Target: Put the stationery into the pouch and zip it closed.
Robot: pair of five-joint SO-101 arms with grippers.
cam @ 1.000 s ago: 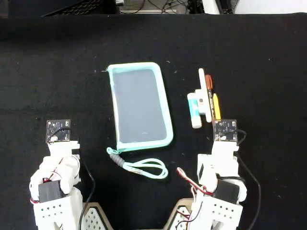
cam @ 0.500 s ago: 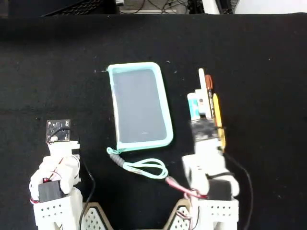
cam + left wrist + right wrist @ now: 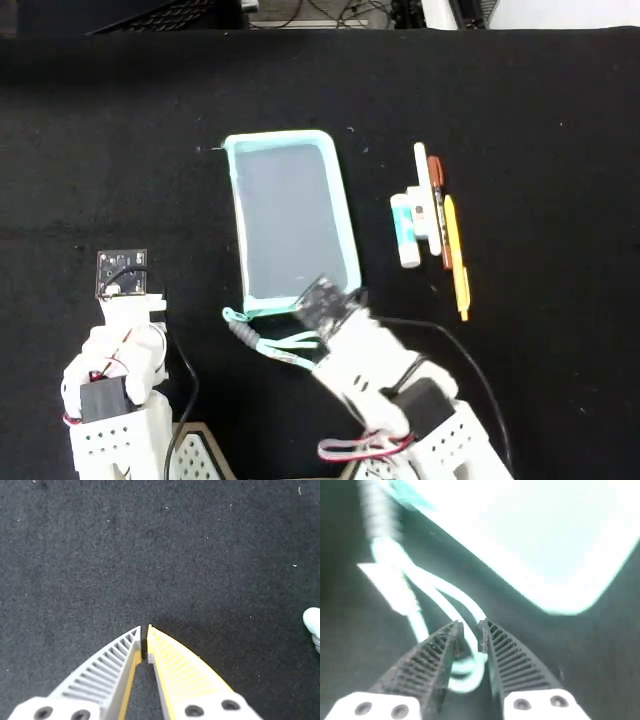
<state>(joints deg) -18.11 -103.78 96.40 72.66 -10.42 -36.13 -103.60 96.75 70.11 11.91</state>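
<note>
Where the black table (image 3: 560,120) lies open, the mint-edged pouch (image 3: 292,215) rests flat near its middle (whether it is zipped, I cannot tell). The right gripper (image 3: 471,630) hangs over the pouch's near corner, jaws parted only a crack, with nothing clearly gripped. The left gripper (image 3: 144,630) is closed and empty above bare table. The stationery (image 3: 430,215) lies bunched beside the pouch, apart from it. The pouch's strap (image 3: 268,345) loops beneath the right gripper.

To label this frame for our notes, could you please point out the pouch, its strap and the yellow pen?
pouch (image 3: 295,215): high view, middle of its clear panel.
strap (image 3: 243,330): high view, braided end near the pouch's corner.
yellow pen (image 3: 455,252): high view, middle of its barrel.
</note>
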